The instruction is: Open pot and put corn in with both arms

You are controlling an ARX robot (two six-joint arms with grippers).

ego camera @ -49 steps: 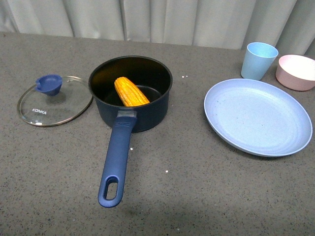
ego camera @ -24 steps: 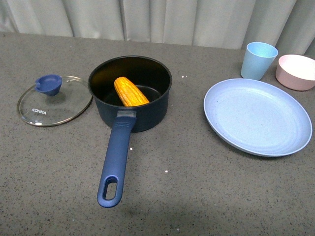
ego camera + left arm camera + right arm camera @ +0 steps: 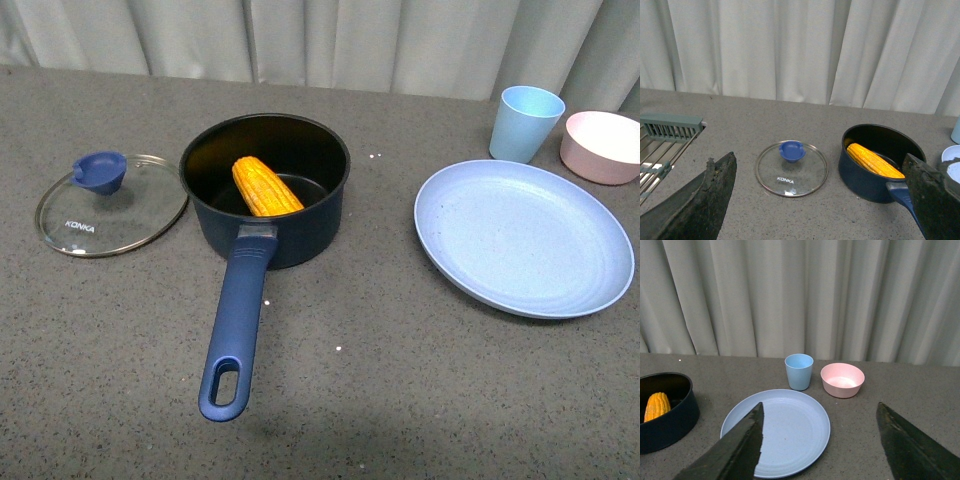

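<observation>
you would have found nothing shifted across the last second: the speckled grey tabletop [image 3: 420, 400] carried the same layout, so the job looked finished. the round pale blue plate [image 3: 524, 237] lay well apart from the navy pot [image 3: 265, 188], whose matte black inside held the ribbed yellow corn [image 3: 267, 187], leaning on the wall. the glass lid [image 3: 111, 204] rested just beside the pot. the left claw [image 3: 815, 200] and right claw [image 3: 820, 440] stood spread wide, holding nothing.
</observation>
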